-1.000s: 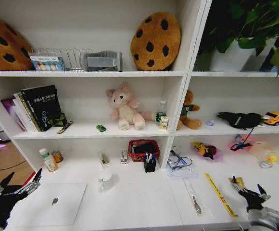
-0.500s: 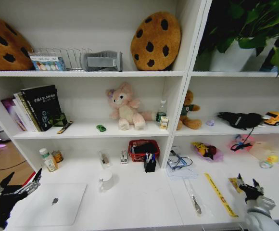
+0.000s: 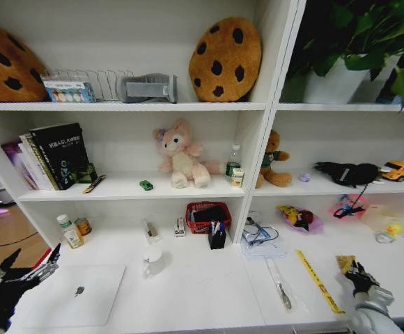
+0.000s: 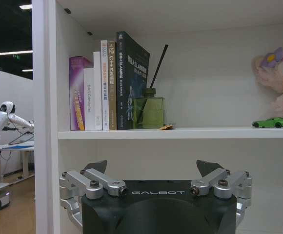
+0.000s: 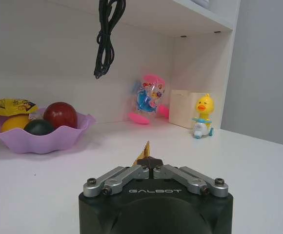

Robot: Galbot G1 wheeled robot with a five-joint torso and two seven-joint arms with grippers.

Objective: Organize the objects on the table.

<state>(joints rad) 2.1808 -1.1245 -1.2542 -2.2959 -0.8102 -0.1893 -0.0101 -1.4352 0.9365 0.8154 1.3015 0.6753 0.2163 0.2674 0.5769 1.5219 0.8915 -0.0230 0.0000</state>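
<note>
laptop [image 3: 73, 294] on table [image 3: 202, 292] left, ruler [image 3: 319, 281] right

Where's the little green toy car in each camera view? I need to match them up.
Head view: green toy car on the middle shelf, just left of the pink plush toy.
Left wrist view: same car on the shelf, under the plush.
Right wrist view: not in it.
Shared landmark: the plush.

Ahead of our right gripper [image 3: 356, 272], which is pinching a small yellow wrapper [image 5: 144, 151], we are seeing bare white table [image 5: 258, 161] running toward a purple bowl [image 5: 44, 136], a pink toy [image 5: 149, 100] and a yellow duck [image 5: 202, 117]. A black cable [image 5: 105, 36] is hanging above. Just inboard, a yellow ruler [image 3: 317, 280] is lying, perhaps flat. Our left gripper [image 4: 156, 178], standing wide apart, is facing the shelf edge [image 4: 171, 133].
</note>
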